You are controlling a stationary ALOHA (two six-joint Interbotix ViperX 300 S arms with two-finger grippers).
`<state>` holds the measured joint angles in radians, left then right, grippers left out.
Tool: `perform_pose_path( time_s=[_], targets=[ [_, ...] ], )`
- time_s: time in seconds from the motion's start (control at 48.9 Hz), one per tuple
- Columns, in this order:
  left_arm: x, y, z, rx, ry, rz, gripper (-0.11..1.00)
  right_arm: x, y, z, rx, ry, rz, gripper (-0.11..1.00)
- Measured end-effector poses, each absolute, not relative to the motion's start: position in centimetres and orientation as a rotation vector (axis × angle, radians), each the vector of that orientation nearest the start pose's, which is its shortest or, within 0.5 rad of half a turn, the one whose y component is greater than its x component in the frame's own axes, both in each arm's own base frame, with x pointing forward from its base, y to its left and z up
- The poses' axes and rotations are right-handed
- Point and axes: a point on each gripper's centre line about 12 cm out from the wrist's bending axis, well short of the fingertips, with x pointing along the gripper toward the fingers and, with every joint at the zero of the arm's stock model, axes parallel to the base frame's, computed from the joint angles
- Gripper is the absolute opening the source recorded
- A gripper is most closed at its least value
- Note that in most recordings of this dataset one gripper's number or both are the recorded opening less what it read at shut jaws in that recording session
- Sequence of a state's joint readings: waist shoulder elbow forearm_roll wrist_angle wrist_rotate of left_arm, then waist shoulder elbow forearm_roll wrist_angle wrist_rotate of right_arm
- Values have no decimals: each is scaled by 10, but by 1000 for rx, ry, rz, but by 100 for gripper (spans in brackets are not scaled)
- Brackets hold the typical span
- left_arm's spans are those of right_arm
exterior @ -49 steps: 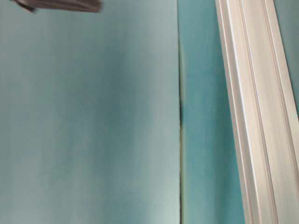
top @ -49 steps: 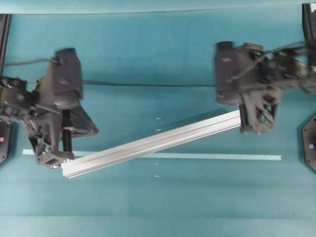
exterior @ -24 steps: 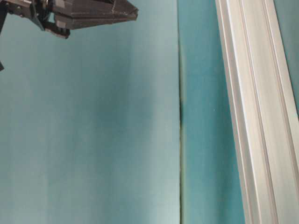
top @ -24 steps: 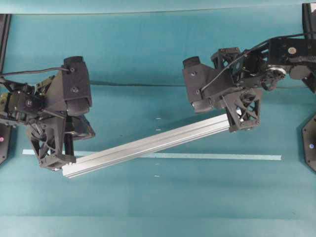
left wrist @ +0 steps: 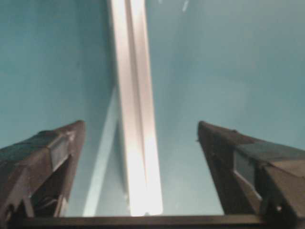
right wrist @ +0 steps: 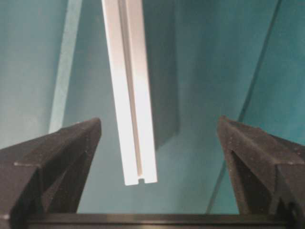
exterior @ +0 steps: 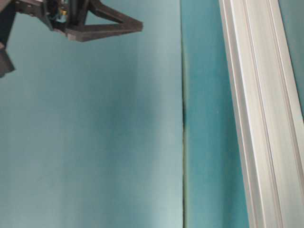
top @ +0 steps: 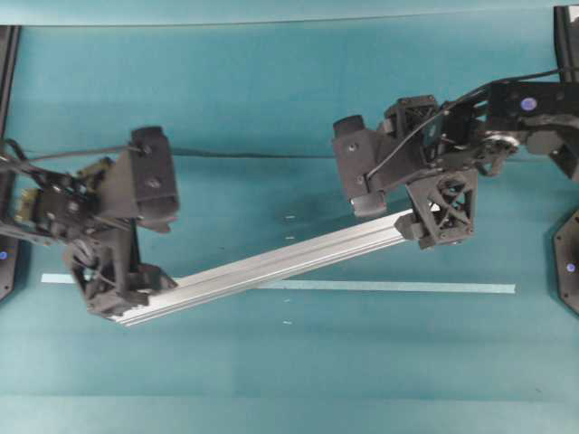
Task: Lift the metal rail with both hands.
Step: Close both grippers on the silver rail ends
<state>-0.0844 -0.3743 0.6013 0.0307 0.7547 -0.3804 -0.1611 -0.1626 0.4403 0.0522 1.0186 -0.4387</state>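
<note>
Both grippers lower over teal tabletop (top: pixel 271 380)

My whole workspace is one teal table surface (top: pixel 271 380), matte and slightly soft-looking, filling the overhead view from edge to edge. A thin pale tape strip (top: pixel 407 287) runs straight across it, parallel to the front edge. A dark seam (top: pixel 253 155) crosses the surface farther back, and a second, paler line (top: pixel 271 23) marks where the teal meets a lighter band at the very top. A few tiny white marks (top: pixel 289 217) sit near the centre. Black frame pieces (top: pixel 567 271) stand at the side edges. From table level, the seam (exterior: pixel 183 118) splits a lighter teal panel from a deeper one. Light is even, shadows soft.
</note>
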Motion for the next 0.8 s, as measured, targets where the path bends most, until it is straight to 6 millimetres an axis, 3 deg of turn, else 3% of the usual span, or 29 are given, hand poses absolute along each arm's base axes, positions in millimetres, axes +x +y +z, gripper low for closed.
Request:
perform_pose_path(
  time_s=[0.511,0.797],
  targets=[
    [304,-24,199,-325,1124,185,98,320,-49,184,-230,1293,157,98],
    [309,-25,176,-352,1129,201,98,309,-46,152,-216,1352,169,98]
  ],
)
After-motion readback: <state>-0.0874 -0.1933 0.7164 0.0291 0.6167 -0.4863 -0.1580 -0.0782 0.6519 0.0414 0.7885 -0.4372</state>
